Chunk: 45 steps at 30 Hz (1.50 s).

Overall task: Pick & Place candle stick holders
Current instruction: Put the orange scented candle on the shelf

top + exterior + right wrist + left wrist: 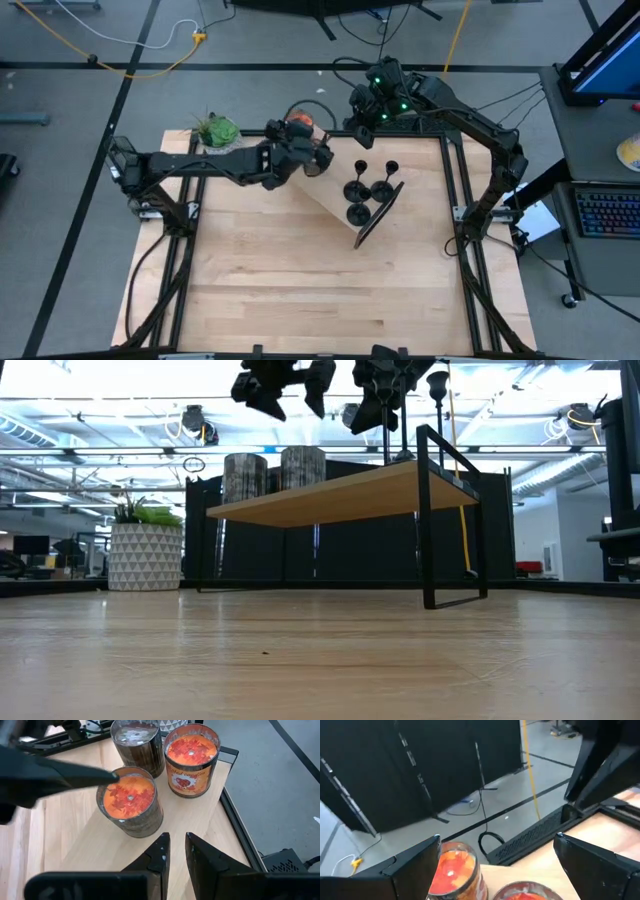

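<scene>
Three black holders (368, 188) stand close together on a small wooden shelf (330, 195) that sits on the desk (300, 290), near the desk's far edge. The shelf lifts them up off the desk, so they stand like things on show. Two holders are nearer the shelf's far side and one is nearer its front edge. No gripper touches them.

Three candle jars (131, 800) stand at the shelf's other end, close to the far edge. They are bunched in a group, apart from the holders.

The left gripper (312, 158) hangs above the jars with its fingers (410, 865) spread wide and nothing between them. A jar shows right under the gap, but the gripper points mostly sideways and is passing over the jars.

The right gripper (362, 112) hangs above the desk's far edge, just past the holders. Its fingers (159, 855) are almost together with a thin gap, and they hold nothing.

A plant pot (215, 131) sits at the desk's far left corner, out of the way.
</scene>
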### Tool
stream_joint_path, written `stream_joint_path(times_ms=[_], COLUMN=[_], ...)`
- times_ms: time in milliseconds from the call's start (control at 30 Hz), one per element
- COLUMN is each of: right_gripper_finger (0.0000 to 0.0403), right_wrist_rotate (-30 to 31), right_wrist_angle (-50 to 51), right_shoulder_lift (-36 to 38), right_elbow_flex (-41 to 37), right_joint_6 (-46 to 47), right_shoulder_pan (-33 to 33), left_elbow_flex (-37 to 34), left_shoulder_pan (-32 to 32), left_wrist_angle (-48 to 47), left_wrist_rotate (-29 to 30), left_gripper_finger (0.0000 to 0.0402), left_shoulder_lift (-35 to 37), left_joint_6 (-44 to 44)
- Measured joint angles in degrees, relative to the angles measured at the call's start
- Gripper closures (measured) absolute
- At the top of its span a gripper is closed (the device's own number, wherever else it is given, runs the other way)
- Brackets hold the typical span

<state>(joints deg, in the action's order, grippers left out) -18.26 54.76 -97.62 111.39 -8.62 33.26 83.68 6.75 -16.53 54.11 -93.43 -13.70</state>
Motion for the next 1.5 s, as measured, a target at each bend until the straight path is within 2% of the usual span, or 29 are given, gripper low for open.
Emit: stream_joint_path(times_ms=[133,233,433,500,700,900,1267,1333,1500], right_gripper_finger=[0.0349,0.0348,0.0348,0.0348,0.0348,0.0348,0.0348,0.0348,0.0348], right_wrist_rotate=[0.01,0.00,0.04,0.04,0.09,0.09,0.04,0.09,0.11], right_wrist_angle=[0.01,0.02,0.00,0.00,-0.01,0.02,0.13,0.17,0.45], right_shoulder_lift=[0.00,0.00,0.00,0.00,0.00,0.00,0.00,0.00,0.00], right_elbow_flex=[0.00,0.00,0.00,0.00,0.00,0.00,0.00,0.00,0.00], right_joint_6=[0.01,0.02,-0.07,-0.14,-0.50,-0.46,-0.48,-0.50,-0.62], right_shoulder_pan=[0.01,0.00,0.00,0.00,0.00,0.00,0.00,0.00,0.00], left_elbow_flex=[0.00,0.02,0.00,0.00,-0.09,-0.01,-0.13,0.07,0.02], left_shoulder_pan=[-1.28,-2.60,-5.38,-6.23,-6.89,-6.88,-5.50,-4.99,-3.48], left_wrist_angle=[3.40,2.16,-2.49,-4.62,-8.02,-9.99,-9.18,-6.79,-7.21], left_wrist_rotate=[-1.96,-3.30,-7.30,-8.89,-15.62,-18.51,-21.92,-22.47,-23.12], left_gripper_finger=[0.0009,0.0009,0.0011,0.0024,0.0112,0.0205,0.0382,0.0395,0.0388], left_shoulder_lift=[2.21,3.61,4.80,4.73,2.91,0.60,-4.28,-5.31,-6.06], left_joint_6=[2.55,2.69,-3.19,-5.59,-11.26,-15.12,-13.23,-12.43,-12.48])
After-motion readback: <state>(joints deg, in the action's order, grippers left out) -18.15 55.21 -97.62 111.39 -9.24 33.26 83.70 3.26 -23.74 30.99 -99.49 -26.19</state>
